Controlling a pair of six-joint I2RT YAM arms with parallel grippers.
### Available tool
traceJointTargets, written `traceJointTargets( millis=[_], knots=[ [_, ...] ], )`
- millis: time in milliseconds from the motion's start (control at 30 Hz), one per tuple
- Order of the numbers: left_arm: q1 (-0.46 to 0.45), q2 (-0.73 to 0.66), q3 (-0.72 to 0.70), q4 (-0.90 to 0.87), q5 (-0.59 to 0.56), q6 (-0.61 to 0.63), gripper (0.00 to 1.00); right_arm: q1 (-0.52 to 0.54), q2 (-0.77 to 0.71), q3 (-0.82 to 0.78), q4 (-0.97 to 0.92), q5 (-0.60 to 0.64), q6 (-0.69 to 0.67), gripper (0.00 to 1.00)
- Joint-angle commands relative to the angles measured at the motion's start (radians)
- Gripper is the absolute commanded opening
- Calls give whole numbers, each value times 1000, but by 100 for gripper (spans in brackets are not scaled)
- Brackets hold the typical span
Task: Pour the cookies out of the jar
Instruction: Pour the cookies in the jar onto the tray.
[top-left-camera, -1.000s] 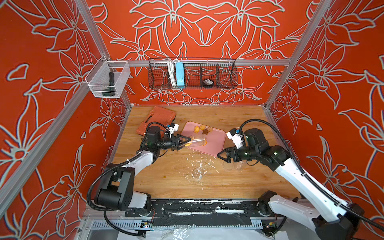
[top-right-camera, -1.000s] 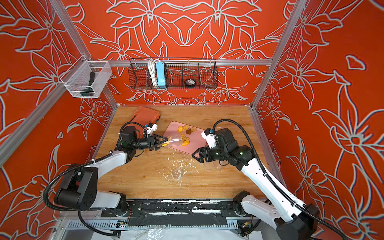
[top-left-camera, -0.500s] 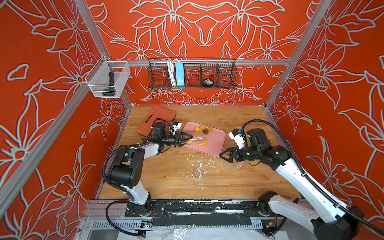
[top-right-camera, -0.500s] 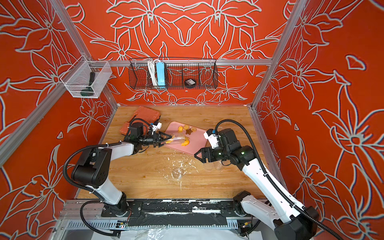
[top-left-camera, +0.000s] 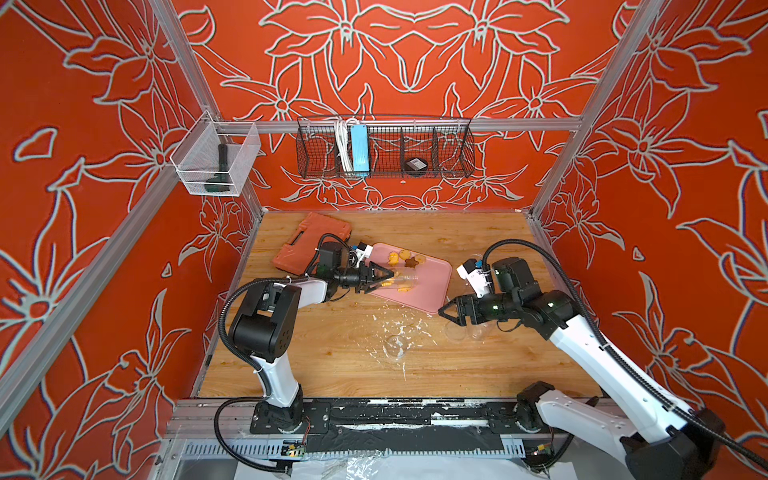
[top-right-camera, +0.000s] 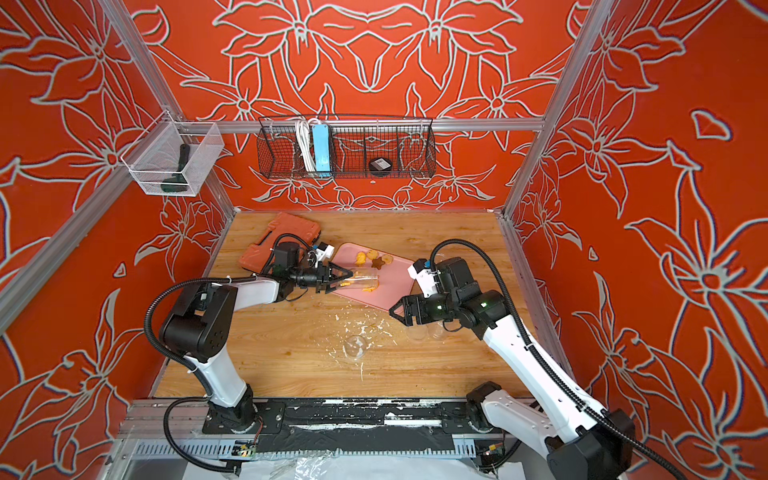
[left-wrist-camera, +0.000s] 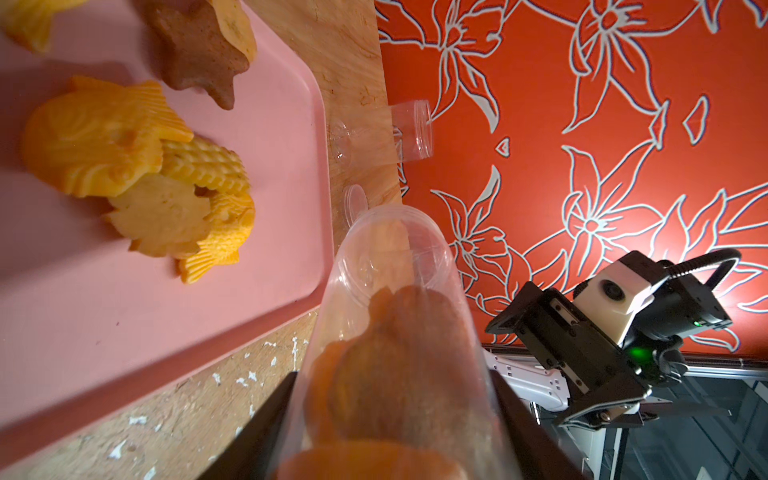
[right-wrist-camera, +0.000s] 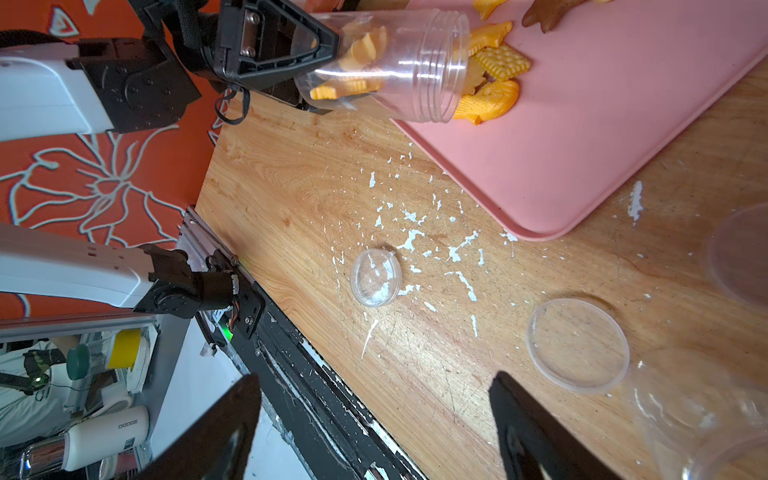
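Wooden tabletop (top-left-camera: 332, 361) inside red floral walls (top-left-camera: 415, 62). We watch left gripper (top-left-camera: 384, 280) clamped on base end of clear plastic jar (top-left-camera: 405, 282); jar tipped on its side, mouth over pink rectangular tray (top-left-camera: 430, 289). Small orange and yellow cookies (right-wrist-camera: 494, 99) heaped on tray at jar mouth, several more inside jar, others beside brown star-shaped cookie (top-left-camera: 411, 262) further up tray. Right gripper (top-left-camera: 445, 313) — jaws apart, empty — hangs over table by tray corner. Clear round lid (right-wrist-camera: 376, 277) lies among white crumbs (right-wrist-camera: 409, 241).

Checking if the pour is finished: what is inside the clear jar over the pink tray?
Several orange and yellow cookies lie inside the jar, toward its base. Fingers of the left gripper cover the bottom.
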Motion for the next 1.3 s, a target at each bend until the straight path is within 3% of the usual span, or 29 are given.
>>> traceJointTargets(
  millis=[0,300,433,533,600,633,733,800,833,900,933,1000,1033,1100,1133,1200,1233,1267],
  knots=[
    [-22,21,46,-47,-9,40,60,-4,-4,-11,-11,-22,-18,88],
    [-54,54,127,-191,-60,133,60,-6,-7,-14,-12,-19,-22,88],
    [-54,66,77,-25,-14,8,59,-6,-8,-15,-12,-20,-23,88],
    [-60,61,124,-190,-70,134,59,-6,-11,-13,-16,-19,-23,88],
    [-56,66,88,-71,-19,40,59,-7,-13,-13,-19,-19,-24,88],
    [-55,56,78,-64,-52,33,58,-7,-15,-13,-18,-17,-24,88],
    [-73,33,159,-322,-166,216,58,-7,-15,-15,-16,-17,-21,88],
    [-62,44,99,-114,-47,54,58,-8,-15,-15,-15,-21,-20,88],
    [-58,41,78,-58,-59,11,57,-8,-15,-15,-14,-20,-20,88],
    [-69,25,142,-269,-158,180,58,-7,-16,-14,-15,-21,-20,88],
    [-70,32,145,-279,-134,177,58,-8,-16,-13,-15,-20,-19,88],
    [-57,57,60,9,-13,-40,58,-9,-19,-15,-15,-20,-19,88],
    [-55,51,44,46,-33,-54,57,-9,-19,-15,-15,-19,-19,88],
    [-79,33,161,-344,-212,238,58,-9,-19,-15,-15,-19,-19,88],
    [-90,36,189,-407,-209,285,59,-9,-19,-15,-15,-20,-19,88],
    [-73,53,104,-147,-43,86,58,-10,-21,-16,-13,-23,-19,88],
    [-69,45,82,-92,-58,48,57,-10,-21,-16,-12,-22,-19,88],
    [-74,36,112,-216,-125,146,57,-10,-20,-16,-12,-22,-19,88]
  ],
)
